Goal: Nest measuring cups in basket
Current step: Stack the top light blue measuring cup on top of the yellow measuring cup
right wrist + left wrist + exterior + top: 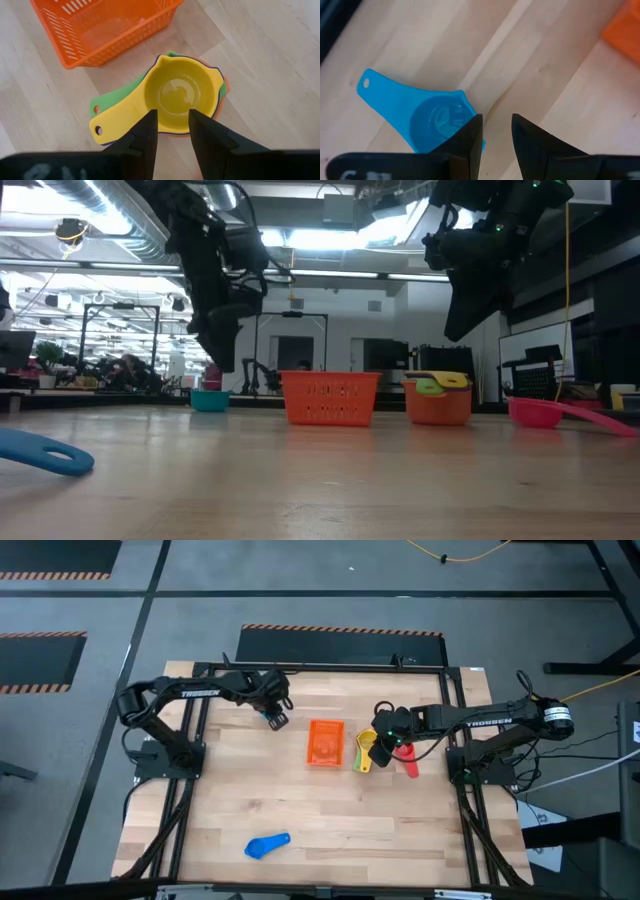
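Observation:
The orange mesh basket [311,743] stands mid-table with nothing in it [60,37]. To its right sits a nested stack [366,751]: the yellow cup [180,95] on top, green [117,100], a dark blue rim and orange [225,86] below. My right gripper [172,127] hovers over the stack, narrowly open and raised off the table [462,328]. The red cup [409,766] lies right of the stack. My left gripper [497,137] hangs narrowly open above the light blue cup [422,117], near the far edge [277,720]. A blue cup [267,845] lies by the near edge.
In the low view the basket [330,397], stack [437,398] and red cup [545,412] stand in a row, with bare wood in front of them. The blue cup [40,452] is close to the near-left edge. A black frame rims the table [190,770].

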You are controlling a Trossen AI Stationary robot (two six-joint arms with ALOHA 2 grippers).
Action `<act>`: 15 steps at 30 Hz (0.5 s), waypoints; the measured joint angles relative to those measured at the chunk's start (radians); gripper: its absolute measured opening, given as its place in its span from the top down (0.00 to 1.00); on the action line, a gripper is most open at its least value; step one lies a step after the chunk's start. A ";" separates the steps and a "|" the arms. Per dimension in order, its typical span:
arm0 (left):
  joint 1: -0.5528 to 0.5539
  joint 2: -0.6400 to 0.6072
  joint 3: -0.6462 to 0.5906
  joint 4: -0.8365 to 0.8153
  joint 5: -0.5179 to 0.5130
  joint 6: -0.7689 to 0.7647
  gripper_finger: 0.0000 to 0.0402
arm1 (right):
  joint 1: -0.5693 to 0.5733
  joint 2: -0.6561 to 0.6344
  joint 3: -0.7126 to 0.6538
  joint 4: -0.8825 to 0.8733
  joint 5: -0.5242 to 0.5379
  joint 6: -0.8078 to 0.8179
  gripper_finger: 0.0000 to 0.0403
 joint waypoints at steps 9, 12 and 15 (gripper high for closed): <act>-0.001 0.034 0.000 0.001 -0.057 -0.001 0.76 | 0.000 0.000 0.000 0.000 0.000 -0.001 0.71; -0.001 0.034 0.000 0.001 -0.075 -0.034 0.76 | 0.000 0.000 0.000 0.000 0.000 -0.001 0.71; -0.001 0.034 0.000 0.001 -0.076 -0.042 0.76 | 0.000 0.000 0.000 0.000 0.000 -0.001 0.71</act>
